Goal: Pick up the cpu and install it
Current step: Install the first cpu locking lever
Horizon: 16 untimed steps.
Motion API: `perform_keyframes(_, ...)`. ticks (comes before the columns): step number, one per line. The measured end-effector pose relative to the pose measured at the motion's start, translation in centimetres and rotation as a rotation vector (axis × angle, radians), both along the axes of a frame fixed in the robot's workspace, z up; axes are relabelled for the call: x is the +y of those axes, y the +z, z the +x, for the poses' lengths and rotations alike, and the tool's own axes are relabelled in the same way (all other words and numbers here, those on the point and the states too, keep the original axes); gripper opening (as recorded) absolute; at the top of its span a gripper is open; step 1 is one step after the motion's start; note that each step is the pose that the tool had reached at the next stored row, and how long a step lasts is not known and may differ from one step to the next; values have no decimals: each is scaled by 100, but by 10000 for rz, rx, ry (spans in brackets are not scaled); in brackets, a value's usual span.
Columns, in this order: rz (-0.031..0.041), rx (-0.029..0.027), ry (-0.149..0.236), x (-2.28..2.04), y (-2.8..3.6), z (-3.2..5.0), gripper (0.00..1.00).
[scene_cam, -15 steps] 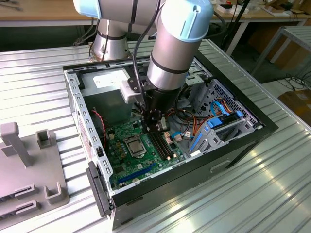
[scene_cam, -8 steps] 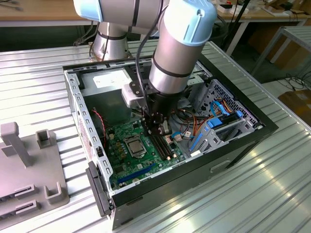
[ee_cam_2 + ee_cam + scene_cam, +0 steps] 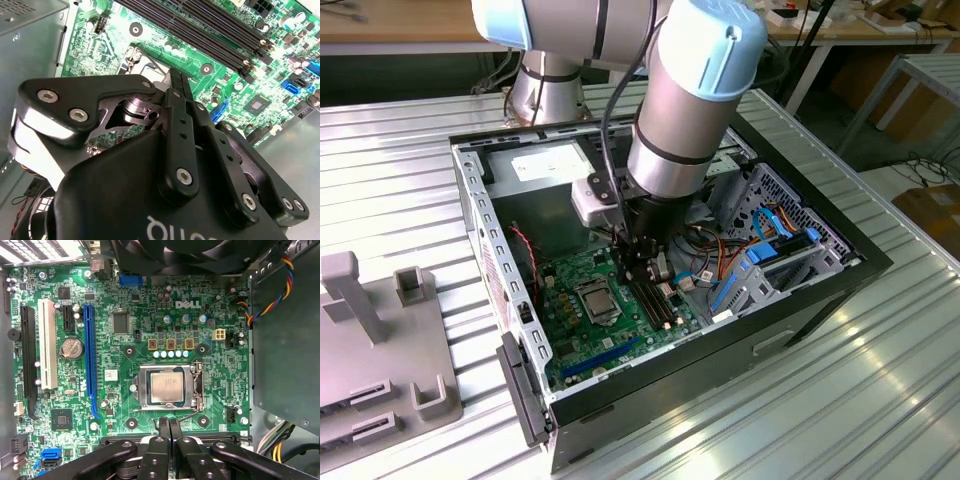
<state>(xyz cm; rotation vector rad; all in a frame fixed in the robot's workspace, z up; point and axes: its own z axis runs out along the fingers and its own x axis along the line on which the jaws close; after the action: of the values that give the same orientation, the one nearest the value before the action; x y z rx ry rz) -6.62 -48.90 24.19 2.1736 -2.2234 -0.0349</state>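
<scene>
The cpu (image 3: 167, 387) is a small silver-grey square lying flat in the motherboard socket, ringed by the metal retaining frame (image 3: 145, 388). In the exterior view the cpu (image 3: 596, 298) sits in the middle of the green motherboard (image 3: 575, 330) inside the open computer case. My gripper (image 3: 169, 421) hangs just beside the socket, above the edge of the black memory slots (image 3: 210, 30), with its two black fingers nearly closed. In the second wrist view the gripper (image 3: 177, 76) hides most of the socket. From the exterior view, the gripper (image 3: 641, 274) is to the right of the cpu.
The black case wall (image 3: 740, 330) surrounds the board. A grey power-supply box (image 3: 285, 340) and coloured cables (image 3: 272, 295) lie close to the socket. Blue drive brackets (image 3: 760, 262) stand at the exterior view's right. A grey fixture (image 3: 380, 350) sits on the ribbed metal table (image 3: 840, 400).
</scene>
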Motion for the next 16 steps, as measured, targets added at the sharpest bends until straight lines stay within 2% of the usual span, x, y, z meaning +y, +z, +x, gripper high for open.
perform_keyframes(4, 1, 0, 62, -22, -8, 0, 15)
perform_keyframes(11, 4, -1, 168, -91, -21, 0, 15)
perform_keyframes(16, -2, 1, 245, -104, -49, 0, 15)
